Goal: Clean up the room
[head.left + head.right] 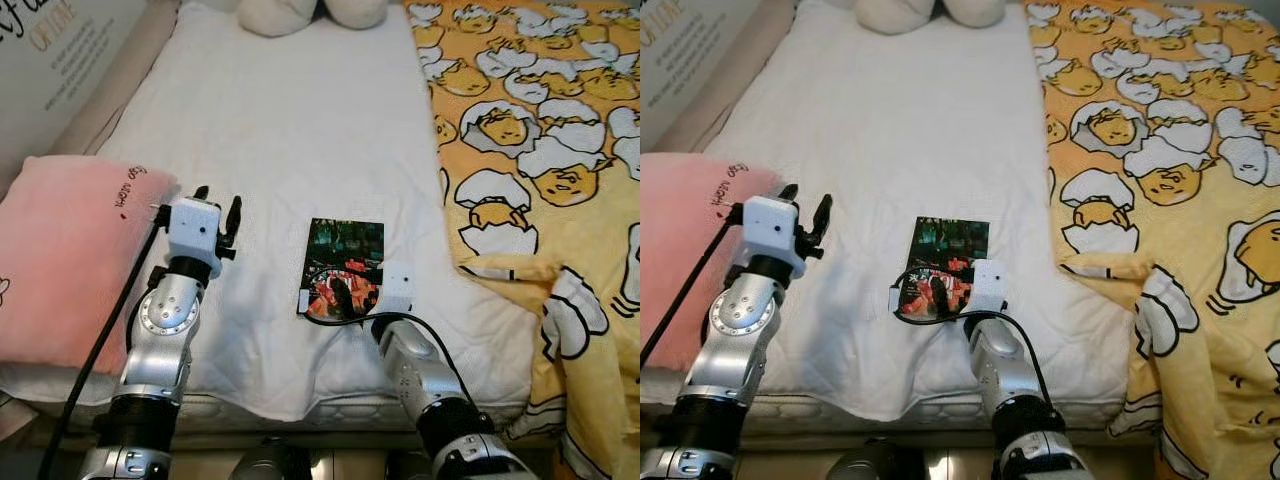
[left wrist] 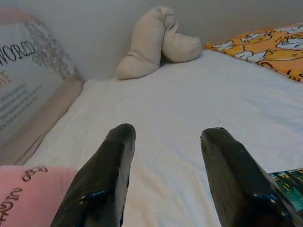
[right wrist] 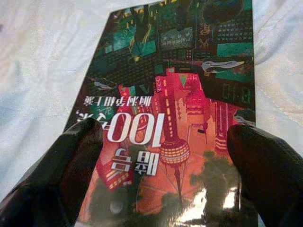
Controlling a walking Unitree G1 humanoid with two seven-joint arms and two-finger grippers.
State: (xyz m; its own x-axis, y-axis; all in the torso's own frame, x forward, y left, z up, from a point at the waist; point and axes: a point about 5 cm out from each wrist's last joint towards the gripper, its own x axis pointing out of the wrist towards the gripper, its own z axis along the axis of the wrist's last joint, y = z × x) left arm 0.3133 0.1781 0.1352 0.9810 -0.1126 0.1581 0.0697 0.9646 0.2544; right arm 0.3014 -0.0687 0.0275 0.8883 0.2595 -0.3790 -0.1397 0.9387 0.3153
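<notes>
A book (image 1: 342, 268) lies flat on the bed (image 1: 280, 130), near its front edge. The right hand (image 3: 156, 165) sits over the book's near end, a finger at each side. The left hand (image 1: 218, 212) hovers left of the book, beside a pillow (image 1: 60, 250) at the bed's left edge. A patterned blanket (image 1: 540, 120) covers the bed's right side, and a plush toy (image 2: 156, 40) rests at the far end.

Large "100" among Chinese characters, upside down in the right wrist view, on the glossy book cover (image 3: 175, 118). "WORLD" on the pale printed pillow at the bed's left side. Small, illegible dark script on the pink pillow (image 1: 70, 240).
</notes>
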